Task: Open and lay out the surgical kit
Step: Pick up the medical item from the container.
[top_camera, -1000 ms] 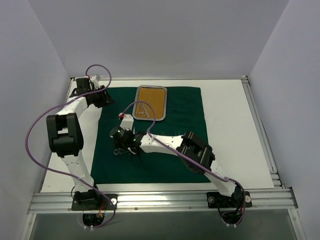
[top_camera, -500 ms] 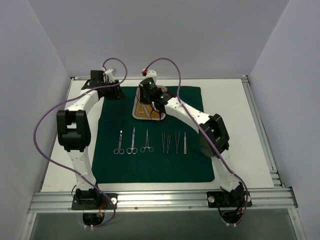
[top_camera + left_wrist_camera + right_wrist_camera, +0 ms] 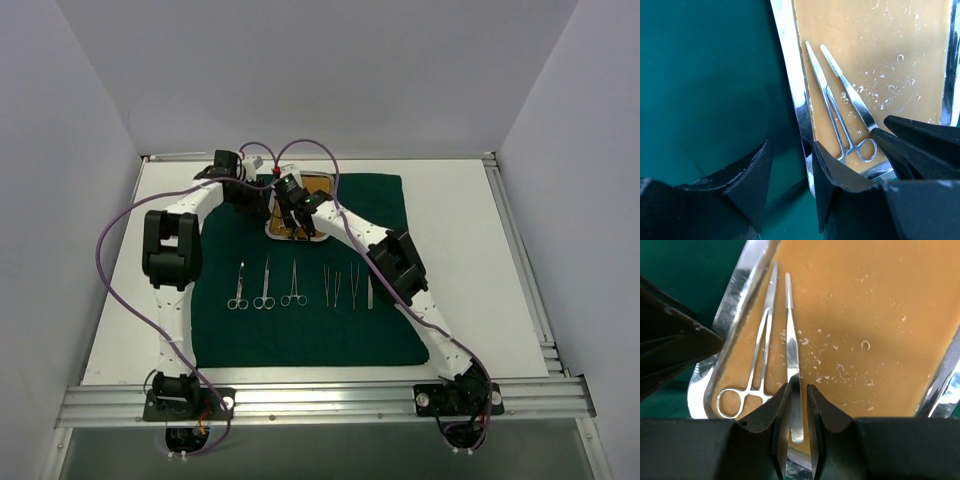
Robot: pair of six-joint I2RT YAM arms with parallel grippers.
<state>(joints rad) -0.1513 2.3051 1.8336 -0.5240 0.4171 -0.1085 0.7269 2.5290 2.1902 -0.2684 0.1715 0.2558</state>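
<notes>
At the right gripper (image 3: 796,422): drawn in narrow, one finger on each side of the handle end of a straight flat tool (image 3: 791,360), flat on the orange-brown floor of the steel tray (image 3: 737,287). Actual pressure of the pads on it: not possible to tell. Just left of those fingertips, side by side with the flat tool: ring-handled forceps (image 3: 769,305), rings nearest the gripper, tips pointing away. Further left, past the tray's bright rim: the dark fingers of the other gripper, with green cloth beyond.

At the left gripper (image 3: 790,185): about half open, holding nothing, astride the tray's rim. One finger (image 3: 747,175) out over the dark green cloth (image 3: 700,75), the other inside the tray, right beside the forceps' rings. Ahead of the fingertips: forceps and flat tool running away along the rim, close together. Off to the right: the right gripper's black fingers, over the flat tool's handle.

From above, both grippers together at one corner of the tray, on the far part of the cloth. Well back from them, toward the arm bases, in a neat row on the cloth: three scissor-handled instruments (image 3: 265,280) almost straight behind, then three tweezers (image 3: 352,282) off to the right. Under and around the cloth: a white table (image 3: 470,260).
</notes>
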